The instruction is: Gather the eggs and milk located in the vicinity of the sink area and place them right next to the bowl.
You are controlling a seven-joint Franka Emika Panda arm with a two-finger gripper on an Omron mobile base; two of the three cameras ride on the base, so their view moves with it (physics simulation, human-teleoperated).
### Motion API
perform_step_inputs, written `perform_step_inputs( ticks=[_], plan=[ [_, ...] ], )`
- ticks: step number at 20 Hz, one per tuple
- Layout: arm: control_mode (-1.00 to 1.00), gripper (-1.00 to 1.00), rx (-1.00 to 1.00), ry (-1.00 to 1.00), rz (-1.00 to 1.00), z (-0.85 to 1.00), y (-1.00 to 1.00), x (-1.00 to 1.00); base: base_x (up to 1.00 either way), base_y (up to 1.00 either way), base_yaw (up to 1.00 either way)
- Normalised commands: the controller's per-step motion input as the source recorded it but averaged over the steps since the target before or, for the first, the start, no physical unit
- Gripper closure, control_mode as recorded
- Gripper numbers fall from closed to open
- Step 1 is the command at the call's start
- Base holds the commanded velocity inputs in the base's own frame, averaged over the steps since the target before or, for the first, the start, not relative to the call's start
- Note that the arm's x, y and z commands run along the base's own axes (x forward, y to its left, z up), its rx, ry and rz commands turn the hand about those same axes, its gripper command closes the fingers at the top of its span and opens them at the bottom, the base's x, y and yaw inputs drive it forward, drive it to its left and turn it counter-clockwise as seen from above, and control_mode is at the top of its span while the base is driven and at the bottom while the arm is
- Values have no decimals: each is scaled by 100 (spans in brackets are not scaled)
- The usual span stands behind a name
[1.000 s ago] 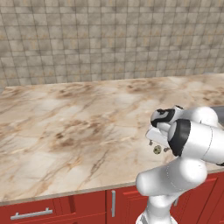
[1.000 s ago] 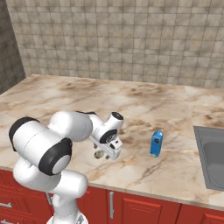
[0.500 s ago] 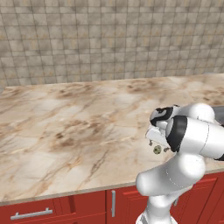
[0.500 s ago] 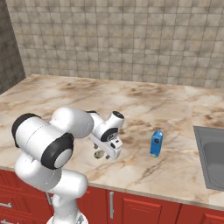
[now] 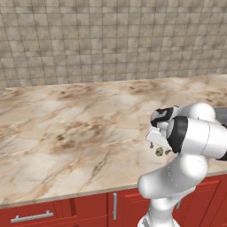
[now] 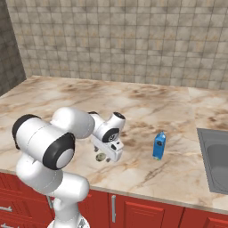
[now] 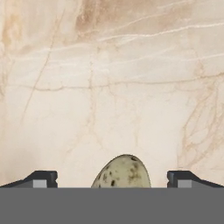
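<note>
I have the gripper point(image 7: 112, 179) low over the marble counter point(image 5: 66, 128), its jaws spread wide, one dark fingertip at each side of the hand view. The speckled egg point(image 7: 121, 172) sits between them, a clear gap on both sides, so nothing is gripped. From the left base view I see the egg point(image 5: 158, 152) just under the hand, near the counter's front edge above the red cabinets point(image 5: 80, 210). In the right base view the egg point(image 6: 100, 156) lies below the gripper point(image 6: 107, 153), and the blue milk carton point(image 6: 159, 145) stands upright to its right, apart from the hand. Further right is the edge of the steel sink point(image 6: 213, 160).
</note>
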Motion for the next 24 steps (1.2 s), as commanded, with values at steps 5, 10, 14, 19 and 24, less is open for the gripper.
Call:
perform_step_inputs(
  ticks=[5,10,14,19,24],
  plan=[
    [-100,-100,0,4,0,-1,9,-16,0,0,0],
    [-100,-100,0,6,0,-10,0,-1,0,0,0],
    [-100,100,0,9,0,-19,0,0,0,0,0],
    [-100,100,0,2,0,-3,0,0,0,0,0],
    [-100,100,0,-2,0,10,0,-12,0,0,0]
  ],
)
